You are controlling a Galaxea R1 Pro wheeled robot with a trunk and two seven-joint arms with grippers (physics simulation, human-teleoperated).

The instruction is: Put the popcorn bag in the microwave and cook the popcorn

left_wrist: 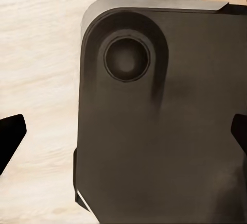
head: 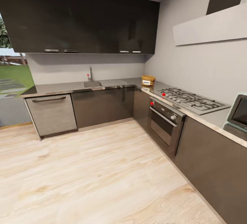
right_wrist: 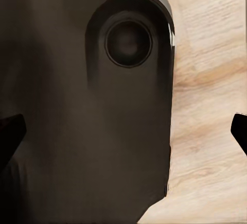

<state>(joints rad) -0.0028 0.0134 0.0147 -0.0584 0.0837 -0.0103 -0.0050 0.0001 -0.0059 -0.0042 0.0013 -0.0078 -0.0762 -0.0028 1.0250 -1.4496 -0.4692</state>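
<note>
1. The microwave is cut off by the right edge of the head view; I can see part of its dark glass door and pale mint casing, but no control panel.
2. The popcorn bag is small and far off. It is a squat tan sack with a white label whose text is too small to read, and it stands in the corner of the countertop, between the sink and the gas hob.
3. In the left wrist view, the left gripper shows only as two dark fingertips at opposite edges, set wide apart with nothing between them. Below it lies a dark, rounded-corner part of the robot with one circular recess, and pale wooden floor beside that.
4. In the right wrist view, the right gripper looks the same: two dark tips far apart, holding nothing, above a matching dark panel and wooden floor.
5. Both grippers point down at the floor, well away from the bag and the microwave, which appear only across the room from the head camera.
6. Counted in the head view: one bag, one microwave, one sink with one tap, one hob, one built-in oven with red and silver knobs, one dishwasher front and one range hood.
7. A window at the far left shows grass outside, partly cut off.
</note>
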